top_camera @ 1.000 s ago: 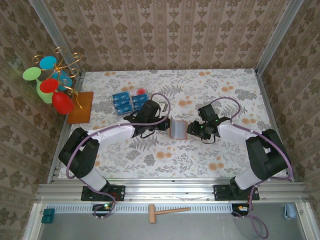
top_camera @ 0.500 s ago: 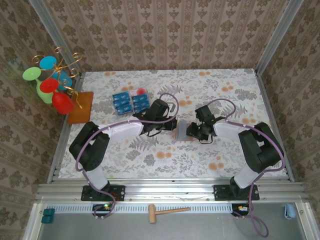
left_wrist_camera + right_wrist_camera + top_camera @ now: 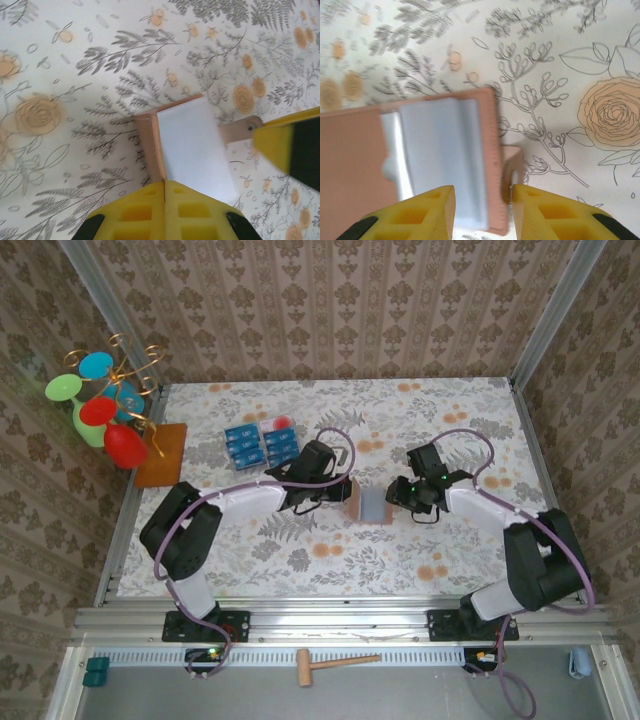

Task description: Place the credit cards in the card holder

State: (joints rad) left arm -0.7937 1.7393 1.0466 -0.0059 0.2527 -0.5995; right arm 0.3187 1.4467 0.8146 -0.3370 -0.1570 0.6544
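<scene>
Right gripper [image 3: 480,192] has drawn back rightward, fingers part-open astride the card holder [image 3: 368,504] mid-table; left gripper [image 3: 164,189] pinches its left flap tight; credit cards [image 3: 258,445] lie back-left, none loaded yet.

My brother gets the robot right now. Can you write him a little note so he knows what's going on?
Left pincer: shut on the left flap of the holder, holding it open on the table.
Right pincer: open, straddling the holder's right edge.
Cards: the blue ones lie grouped at the far left, none in the holder that I can see.
Done: holder open, grey side up.
Left to do: pick up each card and slide it in.
</scene>
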